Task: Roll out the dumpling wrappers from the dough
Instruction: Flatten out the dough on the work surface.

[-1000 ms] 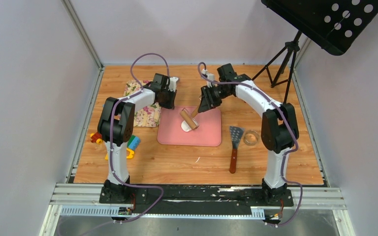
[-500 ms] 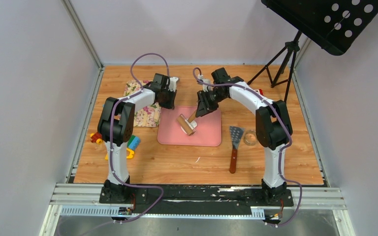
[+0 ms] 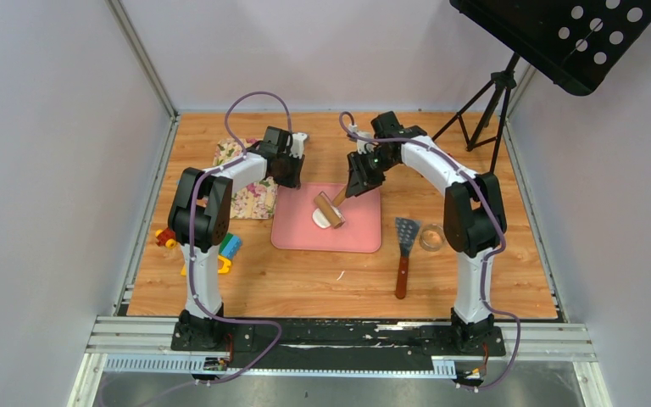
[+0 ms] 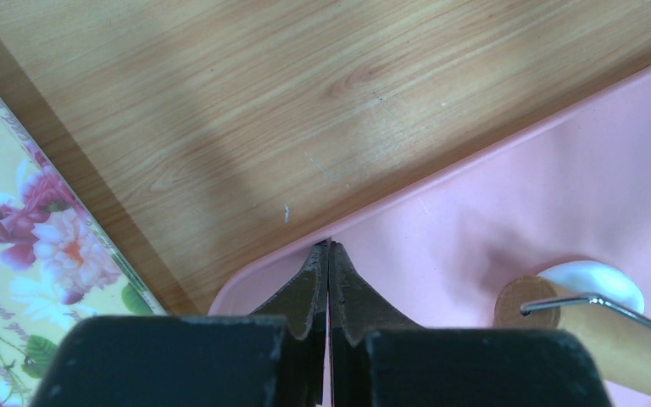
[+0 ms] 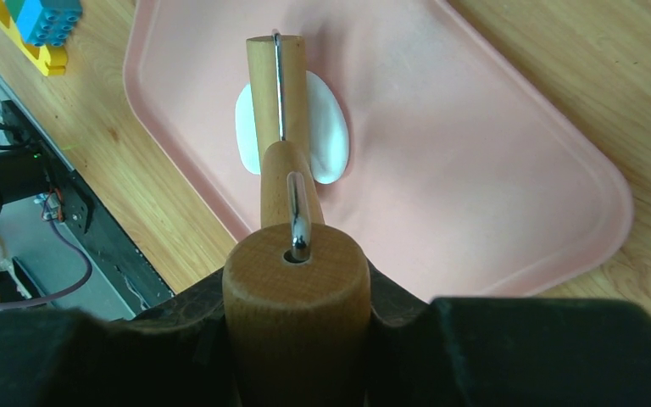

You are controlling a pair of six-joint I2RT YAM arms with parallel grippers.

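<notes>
Our left end effector (image 4: 328,259) has its fingers pressed together, tips at the corner rim of the pink mat (image 4: 517,186). We judge it should pin that corner so the mat cannot slide on the counter (image 4: 305,102). The dough (image 5: 331,127), a small white oval, lies on the mat under the pin (image 5: 276,93), showing on both sides of it. Our right end effector (image 5: 297,292) is clamped on the pin's near end. We should roll with light, even pressure across the oval, then change direction so it thins evenly.
</notes>
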